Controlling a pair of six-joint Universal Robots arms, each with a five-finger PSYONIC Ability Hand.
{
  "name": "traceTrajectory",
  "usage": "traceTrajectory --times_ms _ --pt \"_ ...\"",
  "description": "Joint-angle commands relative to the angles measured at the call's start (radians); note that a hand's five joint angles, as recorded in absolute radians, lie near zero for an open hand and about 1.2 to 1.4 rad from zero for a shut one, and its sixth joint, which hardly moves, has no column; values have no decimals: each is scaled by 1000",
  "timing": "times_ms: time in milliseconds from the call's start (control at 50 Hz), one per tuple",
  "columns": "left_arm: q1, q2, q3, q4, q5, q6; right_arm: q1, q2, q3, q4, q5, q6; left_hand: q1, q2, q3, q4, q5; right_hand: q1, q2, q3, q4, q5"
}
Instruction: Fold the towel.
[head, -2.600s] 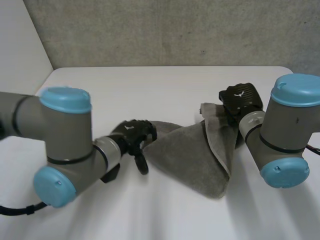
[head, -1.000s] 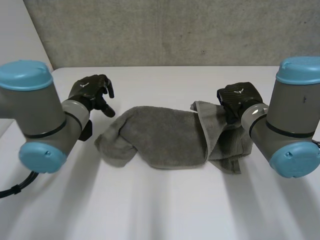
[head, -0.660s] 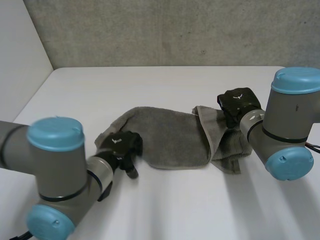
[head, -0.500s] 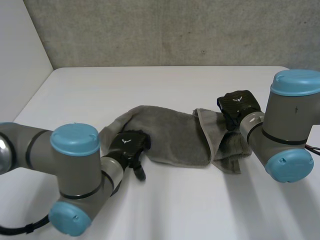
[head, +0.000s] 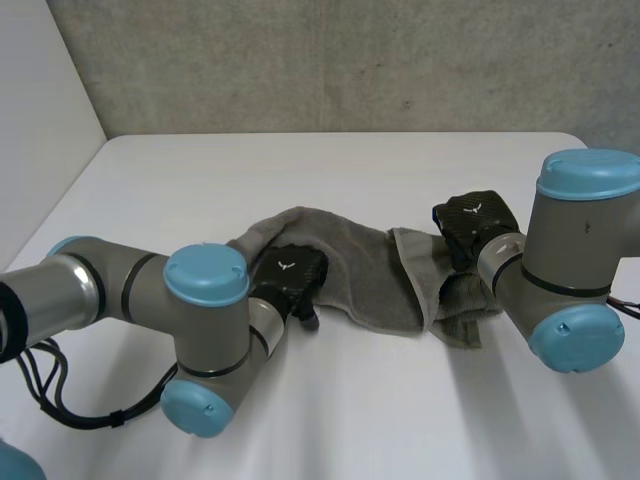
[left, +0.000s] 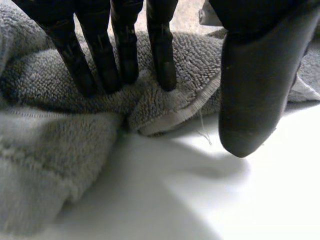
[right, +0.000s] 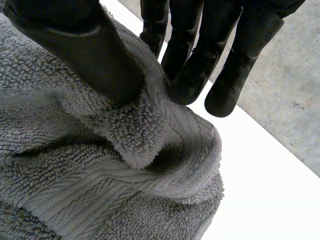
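Grey towel: lies crumpled in a long heap across the middle of the tabletop. Robot's left hand: presses straight fingers onto a fold at the towel's left end, thumb held apart above bare tabletop. Robot's right hand: pinches a ridge of cloth at the right end between thumb and fingers.

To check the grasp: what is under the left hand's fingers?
The left hand's fingertips press the towel near its hemmed edge; the thumb is over bare table. Anything beneath the cloth is covered.
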Motion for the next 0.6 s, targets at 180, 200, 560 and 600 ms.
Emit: traceTrajectory --times_ms 180,200,560,600 --pt "-9 -80 140 -1 -33 1 9 8 9 -1 0 -5 210 215 211 216 209 80 74 54 55 74" --pt "-9 -88 154 -1 -33 1 9 8 9 -1 0 -5 233 238 234 239 232 80 74 54 55 74" --pt "15 -29 232 -16 -143 1 -3 -100 -24 22 -3 9 841 846 842 847 839 80 74 54 55 74" --pt "34 36 221 -19 -154 2 -4 -151 -31 32 -8 12 841 846 842 847 839 80 74 54 55 74"
